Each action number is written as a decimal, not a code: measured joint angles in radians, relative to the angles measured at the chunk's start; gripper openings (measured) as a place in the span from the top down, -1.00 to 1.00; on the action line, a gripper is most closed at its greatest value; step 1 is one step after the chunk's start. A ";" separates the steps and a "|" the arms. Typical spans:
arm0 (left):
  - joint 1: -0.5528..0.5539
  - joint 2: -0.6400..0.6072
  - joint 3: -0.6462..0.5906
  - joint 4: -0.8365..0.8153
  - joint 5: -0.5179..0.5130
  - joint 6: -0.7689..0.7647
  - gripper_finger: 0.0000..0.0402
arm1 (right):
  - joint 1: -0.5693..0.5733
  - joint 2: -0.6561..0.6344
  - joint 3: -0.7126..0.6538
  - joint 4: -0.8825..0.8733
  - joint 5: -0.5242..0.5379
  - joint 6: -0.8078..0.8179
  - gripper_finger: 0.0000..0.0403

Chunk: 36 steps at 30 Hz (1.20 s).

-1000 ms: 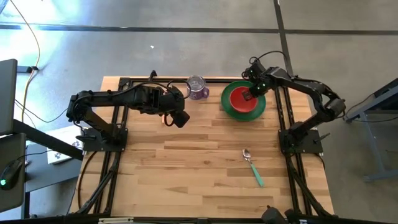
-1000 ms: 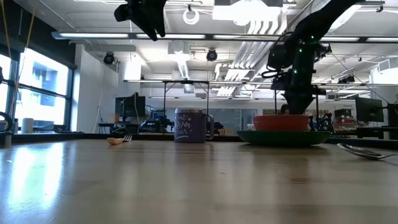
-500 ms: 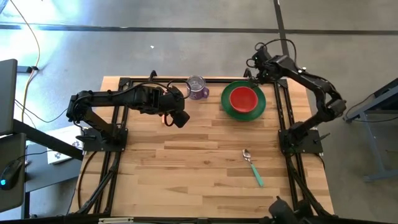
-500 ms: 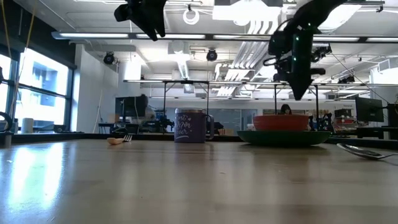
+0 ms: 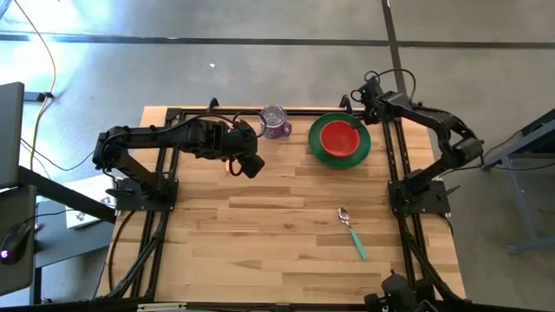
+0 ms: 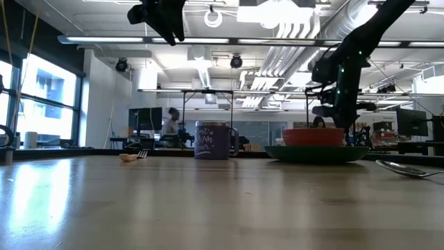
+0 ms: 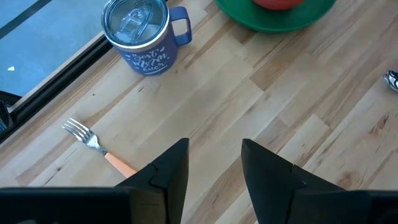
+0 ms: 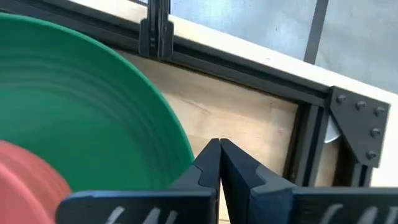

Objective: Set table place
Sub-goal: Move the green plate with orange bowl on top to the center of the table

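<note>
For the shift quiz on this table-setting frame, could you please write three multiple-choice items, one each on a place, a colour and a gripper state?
1. Where is the bowl?
A. on the plate
B. beside the spoon
C. inside the mug

2. What colour is the fork handle?
A. teal
B. orange
C. black

3. How is the right gripper?
A. open
B. shut on the bowl
C. shut, holding nothing

Answers: 1 A, the bowl sits in the plate's middle. 2 B, the left wrist view shows it orange. 3 C, its fingers meet beside the plate's rim.
</note>
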 joint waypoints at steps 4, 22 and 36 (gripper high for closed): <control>0.000 0.000 0.000 0.008 0.005 0.000 0.33 | 0.001 0.001 -0.028 0.054 0.003 0.013 1.00; 0.000 0.000 0.000 0.015 0.011 0.000 0.33 | 0.044 0.123 -0.031 0.055 -0.095 0.065 1.00; 0.000 0.000 0.000 0.014 0.010 0.003 0.33 | 0.294 0.122 -0.031 -0.076 -0.196 0.172 1.00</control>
